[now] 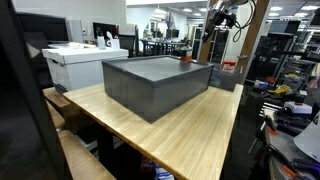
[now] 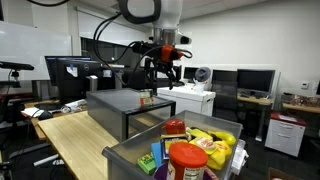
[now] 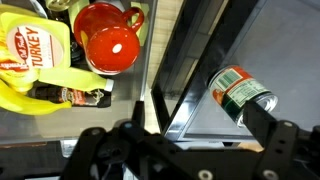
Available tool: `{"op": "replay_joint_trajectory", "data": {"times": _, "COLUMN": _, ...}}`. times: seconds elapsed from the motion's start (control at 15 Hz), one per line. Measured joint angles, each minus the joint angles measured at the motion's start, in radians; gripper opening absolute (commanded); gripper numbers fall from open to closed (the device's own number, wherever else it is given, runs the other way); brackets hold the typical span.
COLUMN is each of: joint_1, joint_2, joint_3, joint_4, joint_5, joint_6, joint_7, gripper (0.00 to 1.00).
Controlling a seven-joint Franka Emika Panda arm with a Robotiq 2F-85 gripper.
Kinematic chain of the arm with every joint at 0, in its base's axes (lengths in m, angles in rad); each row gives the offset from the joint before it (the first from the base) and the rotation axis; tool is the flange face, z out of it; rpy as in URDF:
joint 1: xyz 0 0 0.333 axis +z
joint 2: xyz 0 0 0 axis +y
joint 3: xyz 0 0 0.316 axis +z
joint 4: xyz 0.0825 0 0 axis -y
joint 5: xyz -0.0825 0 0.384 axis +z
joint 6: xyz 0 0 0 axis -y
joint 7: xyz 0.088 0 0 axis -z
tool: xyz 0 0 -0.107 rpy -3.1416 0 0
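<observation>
Overhead, the gripper hangs with its fingers spread wide and nothing between them, above a dark grey box standing mid-desk. A small can with a green and red label sits on the box's top, by the corner farthest from the camera in an exterior view. Whether it stands upright or lies over cannot be told from the wrist view.

The risks, as judged from here: the can is close to the box's rim, so a finger coming down off-centre could nudge it over the edge and onto the desk. A round can may also roll or squirt out of a grip that closes unevenly. In the wrist view the can sits to one side of the gripper, not between the fingers. A straight drop could therefore clip the rim, or the wall of the open grey bin just beside the box.

That bin, at a desk edge, is crowded with a red-lidded jar, a yellow turkey packet and a dark bottle.

The desk is pale wood, smooth and level. Around it spreads a lab or office, with a white storage unit off one edge and monitors behind.
</observation>
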Motion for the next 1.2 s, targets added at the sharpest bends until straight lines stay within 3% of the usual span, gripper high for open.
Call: {"op": "replay_joint_trajectory", "data": {"times": 1.2, "joint_1": -0.001, "joint_2": 0.009, "joint_3": -0.010, "joint_4": 0.004, "joint_5": -0.027, "joint_6": 0.006, "joint_7": 0.027, "gripper": 1.00}}
